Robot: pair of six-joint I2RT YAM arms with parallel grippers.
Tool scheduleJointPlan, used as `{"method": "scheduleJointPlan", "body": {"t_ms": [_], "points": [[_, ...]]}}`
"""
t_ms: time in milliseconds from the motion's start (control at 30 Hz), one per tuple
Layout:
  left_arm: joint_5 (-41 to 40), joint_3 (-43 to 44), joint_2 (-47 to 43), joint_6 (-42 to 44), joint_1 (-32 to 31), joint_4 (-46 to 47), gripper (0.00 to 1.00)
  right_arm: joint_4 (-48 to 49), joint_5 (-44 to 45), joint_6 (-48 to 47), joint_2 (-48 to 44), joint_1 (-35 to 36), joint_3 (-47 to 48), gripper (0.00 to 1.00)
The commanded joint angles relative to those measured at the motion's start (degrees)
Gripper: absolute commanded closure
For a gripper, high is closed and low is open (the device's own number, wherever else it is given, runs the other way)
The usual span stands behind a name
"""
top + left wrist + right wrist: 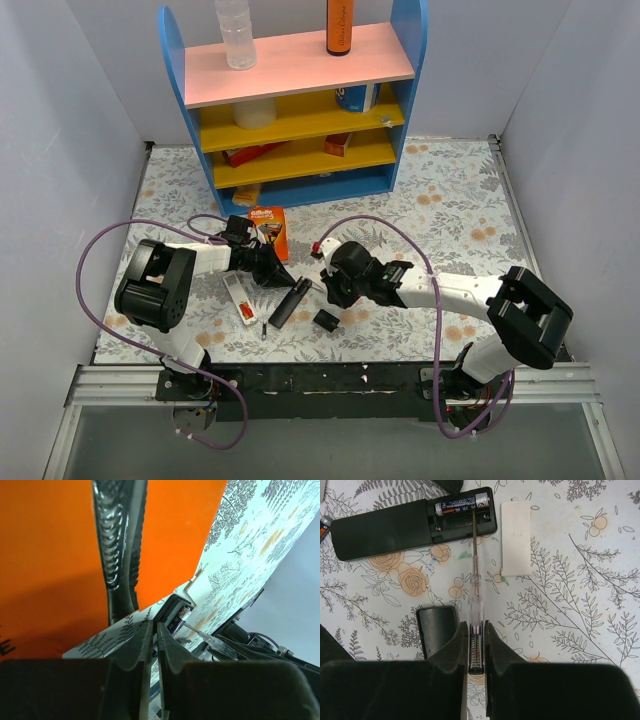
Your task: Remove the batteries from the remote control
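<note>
The black remote control (380,530) lies face down with its battery bay open. One battery (462,503) sits in the bay's far slot; the near slot is empty. The end of a second battery (323,524) shows at the left edge. My right gripper (475,625) is shut on a clear-handled screwdriver (474,587), whose tip rests at the seated battery's silver end. My left gripper (154,624) is shut on nothing, just short of the remote's end (175,611). From above, both grippers (280,276) (322,290) flank the remote (289,303).
The black battery cover (436,630) lies beside my right fingers. A white card (516,537) lies past the remote. An orange razor package (267,228) sits behind my left gripper. The blue shelf unit (300,110) stands at the back.
</note>
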Motion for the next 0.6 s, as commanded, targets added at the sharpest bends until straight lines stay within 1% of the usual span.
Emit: {"method": "scheduleJointPlan", "body": {"t_ms": [0,167,367,500,567], "points": [[-6.0,-2.5,1.5,2.2,-0.8,-4.9,0.94,-0.6,1.9,1.8,0.0,-0.6,-3.5,0.99],[-5.6,-2.4,1.7,2.1,-0.8,-4.8,0.94,0.3,-0.1,1.9,0.3,-0.9,-3.8,0.99],[-5.4,-2.2,1.7,1.8,-0.8,-4.8,0.94,-2.6,-1.4,-0.3,2.8,-0.8,0.1,0.99],[-5.4,-2.3,1.6,1.6,-0.8,-4.8,0.93,-1.0,-3.0,-0.1,3.1,-0.8,-0.3,0.99],[-5.4,-2.3,1.5,1.5,-0.8,-4.8,0.91,0.5,-3.5,0.9,2.9,-0.9,-1.5,0.99]]}}
